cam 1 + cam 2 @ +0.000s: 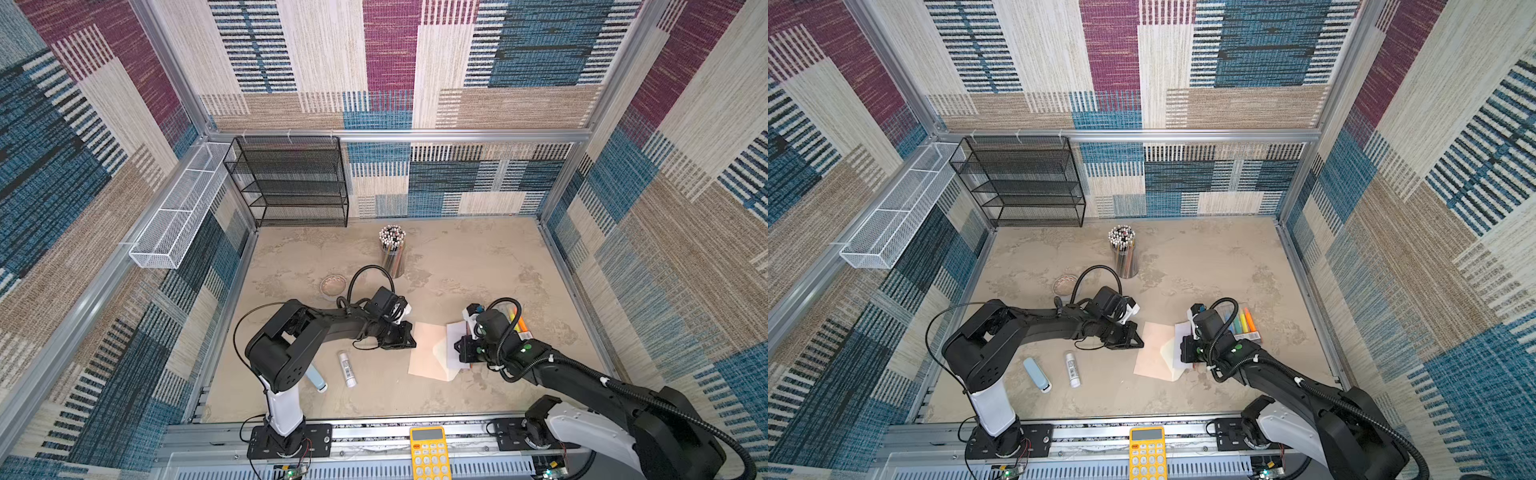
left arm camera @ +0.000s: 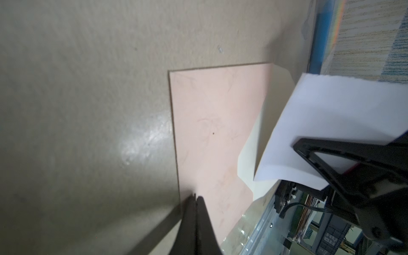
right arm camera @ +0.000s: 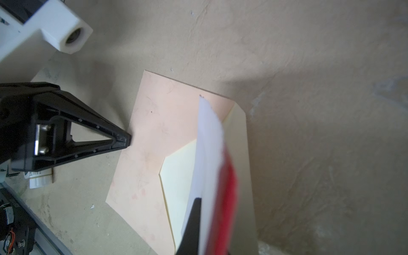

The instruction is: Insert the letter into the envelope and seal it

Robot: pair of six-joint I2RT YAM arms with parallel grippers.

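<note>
1. Clamps the red-and-white letter (image 3: 209, 154) in the right gripper (image 3: 197, 209), tilted above the open cream flap (image 3: 240, 143).
2. Sets the left gripper (image 2: 195, 197), jaws pressed together and empty, at the edge of the peach envelope (image 1: 426, 353).
3. Leaves the envelope flat on the tabletop (image 1: 478, 257), between both arms, near the markers (image 1: 1241, 322) and the glue stick (image 1: 347, 368).

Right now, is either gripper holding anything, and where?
The right gripper pinches the letter by the edge nearest its wrist; left gripper, shut at the envelope's edge, holds nothing.
</note>
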